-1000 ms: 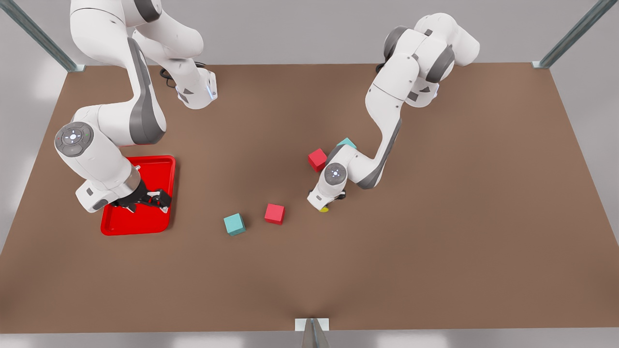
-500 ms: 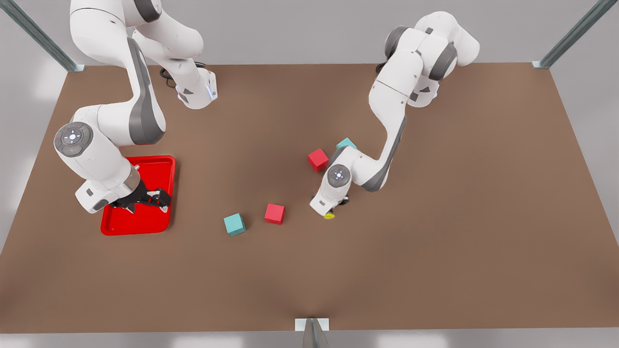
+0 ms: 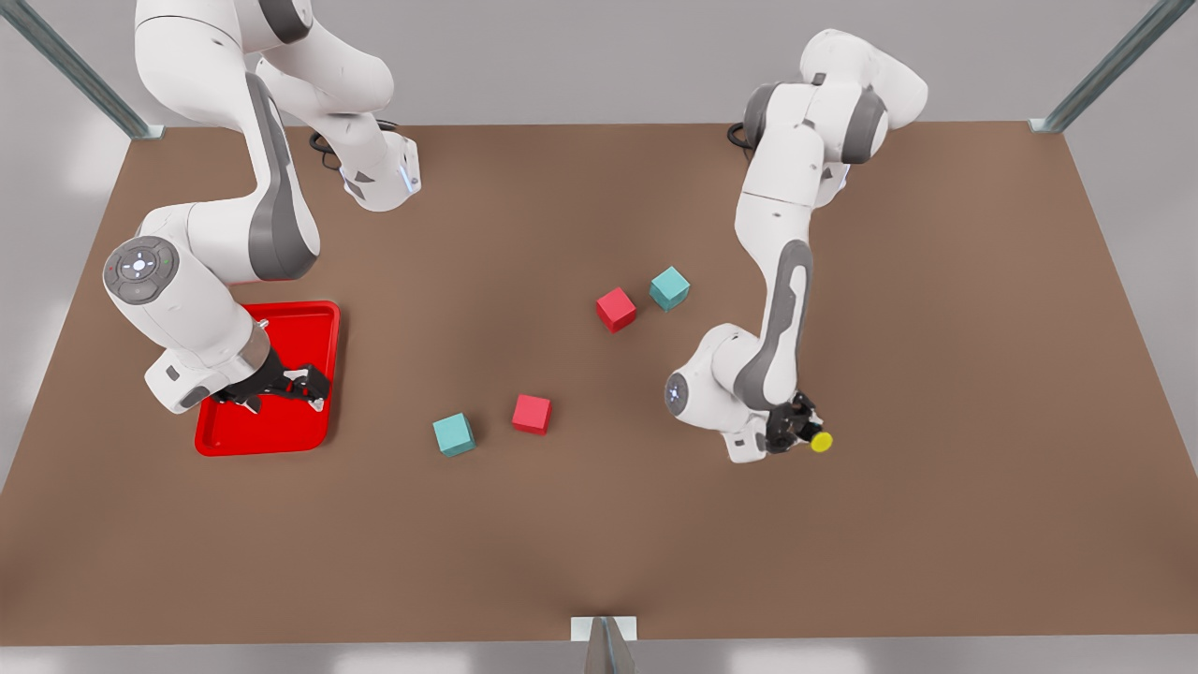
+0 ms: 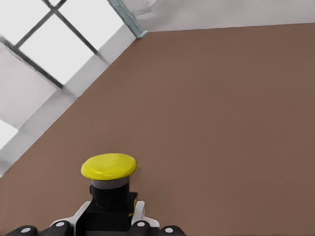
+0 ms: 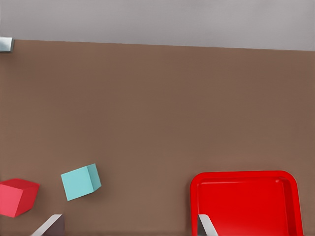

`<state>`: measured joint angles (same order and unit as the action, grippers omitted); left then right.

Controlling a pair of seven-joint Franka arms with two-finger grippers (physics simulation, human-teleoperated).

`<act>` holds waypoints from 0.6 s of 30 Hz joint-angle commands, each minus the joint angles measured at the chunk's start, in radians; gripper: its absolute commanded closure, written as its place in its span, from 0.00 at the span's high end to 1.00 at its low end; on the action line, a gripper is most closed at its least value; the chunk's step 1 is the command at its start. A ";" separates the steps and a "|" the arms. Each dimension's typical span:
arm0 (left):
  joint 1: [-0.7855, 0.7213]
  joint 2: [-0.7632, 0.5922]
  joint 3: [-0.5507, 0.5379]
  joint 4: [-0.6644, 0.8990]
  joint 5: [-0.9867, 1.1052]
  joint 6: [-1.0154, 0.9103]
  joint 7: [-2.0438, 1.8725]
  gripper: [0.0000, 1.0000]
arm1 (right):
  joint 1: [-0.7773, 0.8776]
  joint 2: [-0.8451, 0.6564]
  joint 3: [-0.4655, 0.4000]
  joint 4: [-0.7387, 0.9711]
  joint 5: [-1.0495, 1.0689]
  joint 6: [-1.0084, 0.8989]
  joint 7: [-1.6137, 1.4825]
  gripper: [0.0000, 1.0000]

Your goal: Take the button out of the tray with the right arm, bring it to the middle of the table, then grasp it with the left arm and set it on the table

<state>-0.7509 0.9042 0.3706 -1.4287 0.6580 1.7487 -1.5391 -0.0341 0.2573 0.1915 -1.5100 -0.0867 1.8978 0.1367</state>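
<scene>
Table (image 3: 936, 524): plain matte brown, no markings. Tray (image 3: 318, 328): glossy solid red. Button (image 3: 822, 442): bright yellow cap, grey band under it, black stub. Four cubes: two red (image 3: 615, 309) (image 3: 532, 414), two teal (image 3: 669, 287) (image 3: 454, 434), all unpatterned. Both arms white with grey joint bands; left gripper (image 3: 803, 432) and right gripper (image 3: 304, 386) black, pale grey fingertips (image 5: 49, 227) in the right wrist view. Frame posts at the table corners (image 3: 1104, 70): grey-green metal. Wall behind light grey.
</scene>
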 commanded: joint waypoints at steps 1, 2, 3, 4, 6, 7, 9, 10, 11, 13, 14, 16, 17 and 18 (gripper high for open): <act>-0.001 0.013 0.001 -0.007 0.130 -0.156 -1.305 0.46 | 0.000 -0.001 0.000 0.001 0.001 0.000 -0.012 1.00; -0.002 0.013 0.001 -0.015 0.144 -0.156 -1.323 0.46 | 0.000 -0.001 0.000 0.001 0.001 0.000 -0.012 1.00; -0.005 0.013 0.001 -0.035 0.170 -0.158 -1.332 0.46 | 0.000 -0.001 0.000 0.001 0.001 0.000 -0.012 1.00; -0.007 0.016 0.001 -0.062 0.224 -0.156 -1.340 0.46 | 0.000 -0.001 0.000 0.001 0.001 0.000 -0.012 1.00; -0.002 0.062 0.001 -0.062 0.273 -0.155 -1.340 0.46 | 0.000 -0.001 0.000 0.001 0.001 0.000 -0.012 1.00; -0.002 0.073 0.001 -0.082 0.301 -0.155 -1.342 0.46 | 0.000 -0.001 0.000 0.001 0.001 0.000 -0.012 1.00; 0.002 0.107 0.001 -0.087 0.327 -0.155 -1.342 0.46 | 0.000 -0.001 0.000 0.001 0.001 0.000 -0.012 1.00; 0.002 0.120 0.001 -0.085 0.333 -0.153 -1.342 0.46 | 0.000 -0.001 0.000 0.001 0.001 0.000 -0.012 1.00; 0.004 0.131 0.001 -0.087 0.338 -0.147 -1.342 0.46 | 0.000 -0.001 0.000 0.001 0.001 0.000 -0.012 1.00; 0.007 0.142 -0.002 -0.085 0.338 -0.132 -1.342 0.46 | 0.000 -0.001 0.000 0.001 0.001 0.000 -0.012 1.00; 0.007 0.142 -0.004 -0.085 0.338 -0.124 -1.342 0.47 | -0.001 -0.001 0.000 0.001 0.001 0.000 -0.012 1.00; 0.005 0.144 -0.006 -0.085 0.331 -0.104 -1.342 0.47 | -0.001 -0.001 0.000 0.001 0.001 0.000 -0.012 1.00; 0.007 0.144 -0.018 -0.085 0.331 -0.103 -1.342 0.47 | -0.001 -0.001 0.000 0.001 0.001 0.000 -0.012 1.00; 0.007 0.144 -0.018 -0.085 0.330 -0.101 -1.342 0.47 | -0.001 -0.001 0.000 0.001 0.001 0.000 -0.012 1.00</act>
<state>-0.7443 1.0486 0.3544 -1.5144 0.9831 1.6323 -2.3854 -0.0353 0.2573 0.1915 -1.5100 -0.0867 1.8978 0.1299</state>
